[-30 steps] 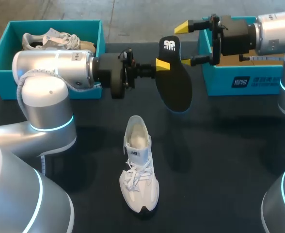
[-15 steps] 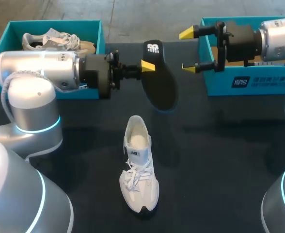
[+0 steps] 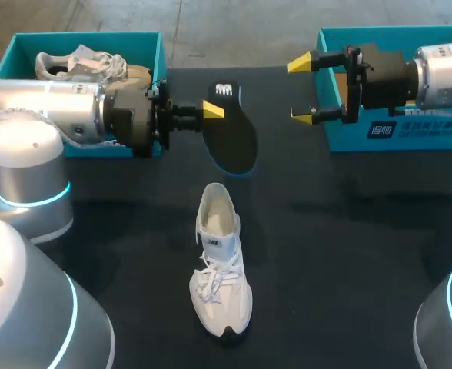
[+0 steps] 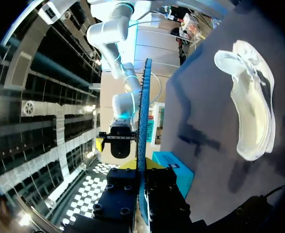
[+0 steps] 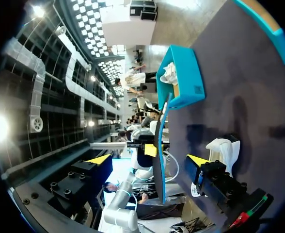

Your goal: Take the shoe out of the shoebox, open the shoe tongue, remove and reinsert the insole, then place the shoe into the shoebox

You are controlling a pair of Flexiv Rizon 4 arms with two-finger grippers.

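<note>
Starting at the upper left of the head view, you see a teal shoebox [image 3: 3, 108] with a second sneaker [image 3: 80, 63] lying inside. The left arm [image 3: 49, 115] comes in level in front of this box. The left gripper [image 3: 213, 111] is clenched on the black insole [image 3: 232, 138], near the end with the white print. The insole is held in the air over the table [image 3: 349, 231], in the upper middle of the frame. In the left wrist view the insole [image 4: 143, 121] shows edge-on, pinched btw. the two fingers. In the lower middle of the head view the white shoe [image 3: 220, 261] stands on its sole on the table, apart from the insole, w/ the opening toward the top of the frame and the toe toward the bottom. At the upper right, the right gripper [image 3: 304, 89] is released, its yellow tips wide apart w/ nothing btw. them. It is just beside the second shoebox [image 3: 410, 132] and apart from the insole.
</note>
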